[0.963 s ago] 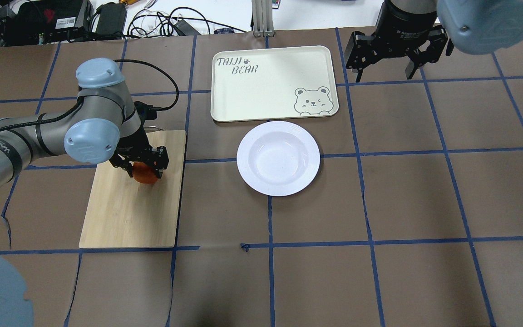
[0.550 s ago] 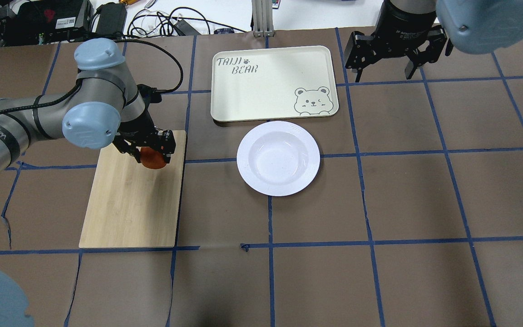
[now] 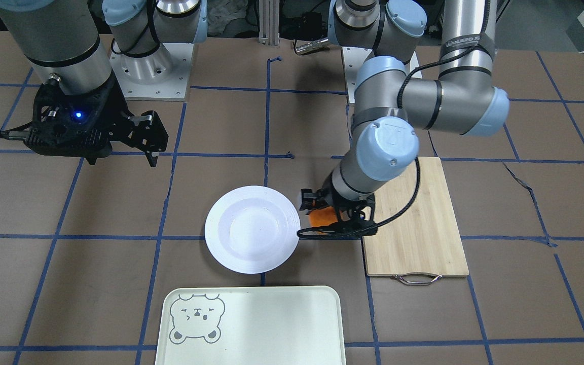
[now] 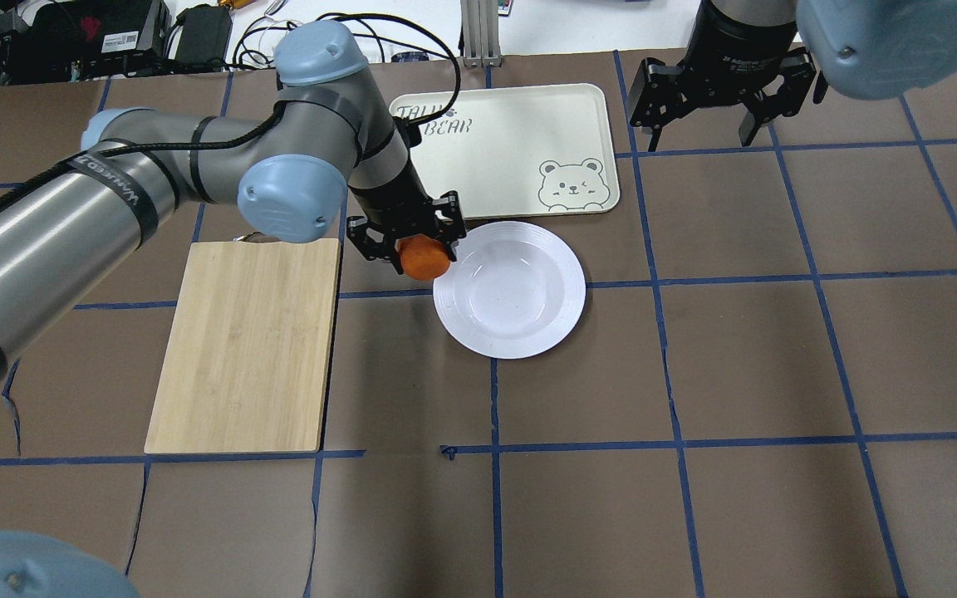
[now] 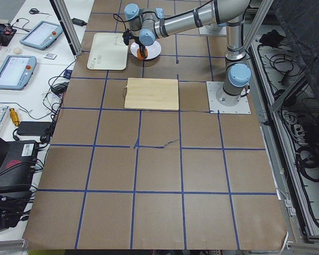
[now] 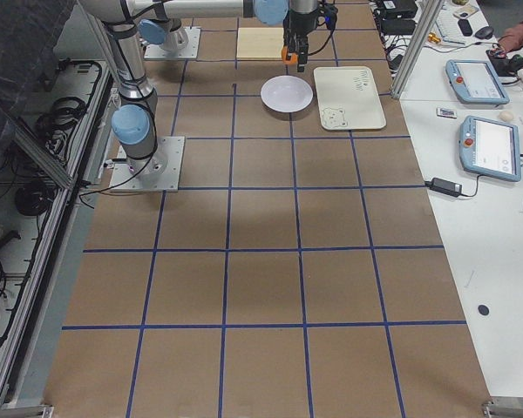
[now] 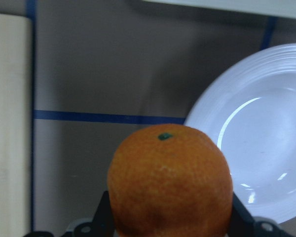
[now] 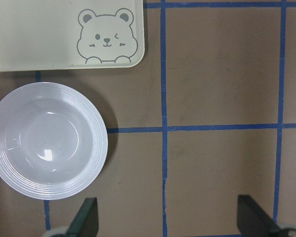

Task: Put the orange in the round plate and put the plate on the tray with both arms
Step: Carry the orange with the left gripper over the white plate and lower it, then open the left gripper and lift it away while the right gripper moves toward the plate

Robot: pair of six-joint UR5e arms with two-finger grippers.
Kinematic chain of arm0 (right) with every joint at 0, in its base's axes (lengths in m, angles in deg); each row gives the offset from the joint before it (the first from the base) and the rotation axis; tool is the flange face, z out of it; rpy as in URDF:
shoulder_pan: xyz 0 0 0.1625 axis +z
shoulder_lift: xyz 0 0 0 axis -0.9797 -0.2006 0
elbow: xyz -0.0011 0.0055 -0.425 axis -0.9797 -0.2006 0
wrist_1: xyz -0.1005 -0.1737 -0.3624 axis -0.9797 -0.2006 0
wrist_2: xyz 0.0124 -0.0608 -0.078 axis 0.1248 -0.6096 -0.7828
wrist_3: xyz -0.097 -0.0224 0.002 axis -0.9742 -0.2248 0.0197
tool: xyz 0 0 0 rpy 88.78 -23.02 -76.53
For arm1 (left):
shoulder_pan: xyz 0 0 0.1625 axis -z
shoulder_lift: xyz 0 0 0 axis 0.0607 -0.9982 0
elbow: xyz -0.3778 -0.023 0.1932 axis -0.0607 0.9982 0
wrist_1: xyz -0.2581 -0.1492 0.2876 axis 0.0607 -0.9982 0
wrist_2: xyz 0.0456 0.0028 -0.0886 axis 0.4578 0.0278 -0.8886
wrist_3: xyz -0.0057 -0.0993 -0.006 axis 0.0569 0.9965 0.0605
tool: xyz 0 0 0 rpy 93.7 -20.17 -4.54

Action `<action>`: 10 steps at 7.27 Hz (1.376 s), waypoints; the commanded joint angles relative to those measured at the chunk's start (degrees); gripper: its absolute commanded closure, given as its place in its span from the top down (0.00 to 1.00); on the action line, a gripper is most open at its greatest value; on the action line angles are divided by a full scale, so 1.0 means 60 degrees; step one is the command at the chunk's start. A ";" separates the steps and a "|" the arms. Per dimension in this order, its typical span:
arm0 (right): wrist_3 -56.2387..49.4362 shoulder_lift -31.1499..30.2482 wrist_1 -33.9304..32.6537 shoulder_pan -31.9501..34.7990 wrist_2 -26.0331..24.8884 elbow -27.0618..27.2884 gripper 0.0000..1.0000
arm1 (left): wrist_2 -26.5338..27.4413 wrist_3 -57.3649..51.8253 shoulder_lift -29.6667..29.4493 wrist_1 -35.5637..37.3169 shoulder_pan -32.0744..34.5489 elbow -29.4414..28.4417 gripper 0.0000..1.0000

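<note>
My left gripper (image 4: 408, 245) is shut on the orange (image 4: 424, 257) and holds it in the air just off the left rim of the round plate (image 4: 509, 289). In the front-facing view the orange (image 3: 321, 217) hangs between the plate (image 3: 252, 235) and the bamboo board. The left wrist view shows the orange (image 7: 170, 180) up close, with the plate (image 7: 259, 128) to its right. The cream tray (image 4: 502, 151) with its bear face lies just behind the plate. My right gripper (image 4: 704, 116) hovers open and holds nothing, to the right of the tray.
A bamboo cutting board (image 4: 246, 345) with a metal handle lies left of the plate, with nothing on it. Cables and electronics (image 4: 71, 37) crowd the far table edge. Blue tape lines grid the brown table (image 4: 694, 415).
My left arm has lifted the orange off the bamboo board and carried it right, to the plate's left rim. The right arm has not moved.
</note>
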 commanded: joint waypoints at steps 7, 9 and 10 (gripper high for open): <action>-0.0014 0.0148 -0.0246 -0.0073 0.0581 0.0050 1.00 | -0.0103 0.0207 -0.0593 0.1129 0.0632 -0.0218 1.00; -0.0014 0.0614 -0.1309 -0.0073 0.0850 0.0485 1.00 | 0.0426 -0.1021 0.0576 -0.0212 0.0047 -0.0642 1.00; -0.0028 0.0704 -0.2579 -0.0146 0.1706 0.1214 1.00 | 0.0922 -0.1054 0.1235 -0.1147 -0.0057 -0.0920 1.00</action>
